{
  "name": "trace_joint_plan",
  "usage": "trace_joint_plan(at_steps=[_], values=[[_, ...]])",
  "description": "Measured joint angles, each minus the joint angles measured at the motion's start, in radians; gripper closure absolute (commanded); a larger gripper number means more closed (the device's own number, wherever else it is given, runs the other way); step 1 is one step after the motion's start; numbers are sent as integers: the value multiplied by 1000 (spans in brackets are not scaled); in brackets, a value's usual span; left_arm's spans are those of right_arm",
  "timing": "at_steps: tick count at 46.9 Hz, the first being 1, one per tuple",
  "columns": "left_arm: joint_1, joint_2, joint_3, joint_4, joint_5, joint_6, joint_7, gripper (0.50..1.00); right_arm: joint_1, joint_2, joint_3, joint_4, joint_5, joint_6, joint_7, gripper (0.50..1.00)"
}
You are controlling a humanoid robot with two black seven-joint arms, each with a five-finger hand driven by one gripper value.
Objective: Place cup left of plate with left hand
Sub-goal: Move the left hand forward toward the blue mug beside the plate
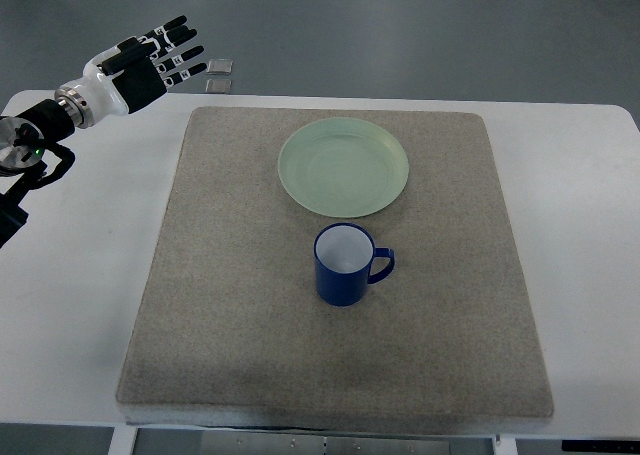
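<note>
one hand [150, 63] shows in the top view, the left, reaching in from the picture's left edge at the far left corner of the tabletop [90, 275], fingers stretched out straight and holding nothing. the right arm is not in view. the cup [345, 263] stands upright on the mat [230, 315], just on the near side of the plate [343, 166], its handle pointing to the picture's right. from the hand the cup lies well apart, toward the near right, so the left hand must likely cross the mat diagonally to reach the handleless side.
</note>
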Motion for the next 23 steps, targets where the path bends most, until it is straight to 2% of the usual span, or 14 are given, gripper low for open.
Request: trace_joint_plan(at_steps=[17, 23], values=[[15, -1, -2, 0, 0, -5, -14, 501, 0, 0, 0, 0, 0, 0, 0, 568], [18, -1, -2, 1, -1, -8, -38, 501, 0, 0, 0, 0, 0, 0, 0, 568]])
